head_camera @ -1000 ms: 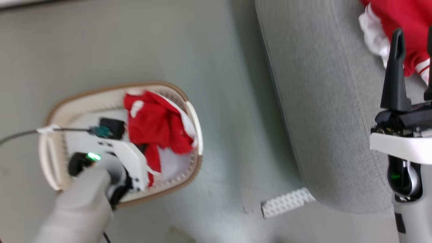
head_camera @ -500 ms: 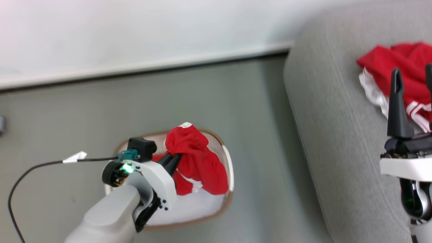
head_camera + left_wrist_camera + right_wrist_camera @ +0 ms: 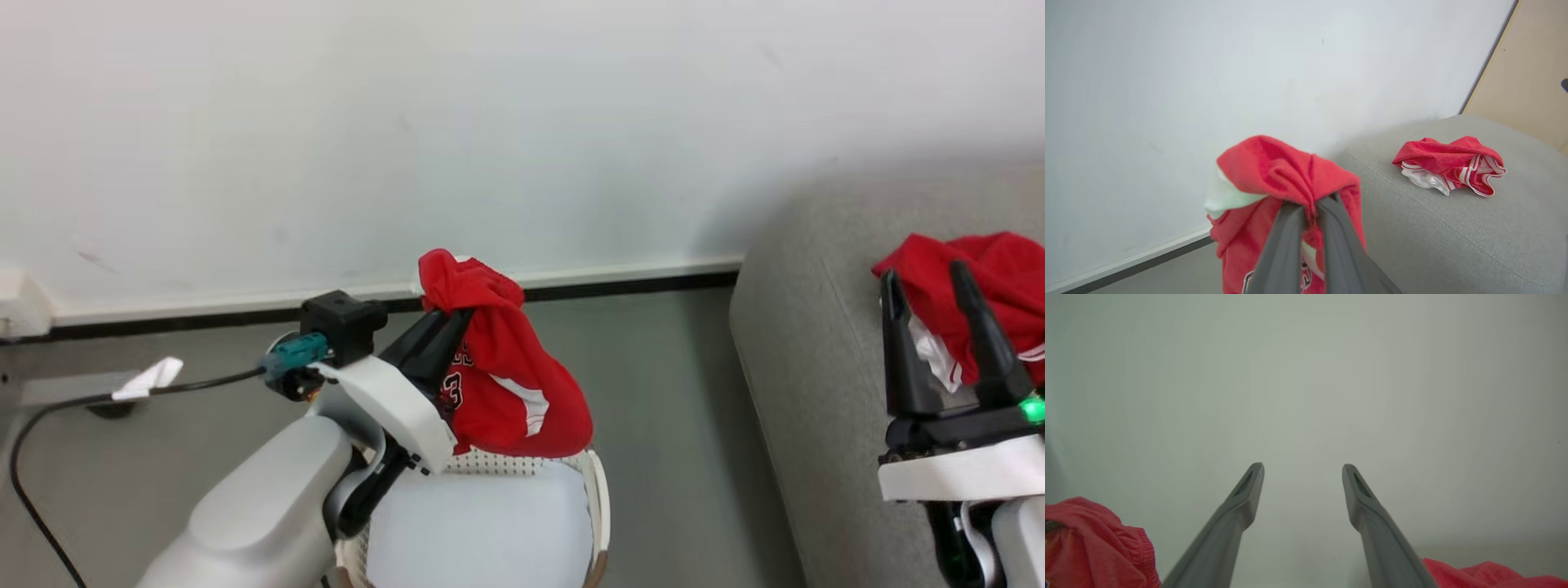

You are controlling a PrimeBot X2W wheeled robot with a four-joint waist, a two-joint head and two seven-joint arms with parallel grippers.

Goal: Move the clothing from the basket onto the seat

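Progress: the red jersey now hangs clear above the basket, clenched in the left gripper; a second ago it lay inside. At three o'clock the right gripper stands spread and empty over the seat, beside another jersey. Only the carry across looks left.

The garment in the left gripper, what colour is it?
The garment is bright red with a white side panel, clearest in the head view.

Bright, even, diffuse light; soft shadow on the wall above the seat; right wrist view hazy.
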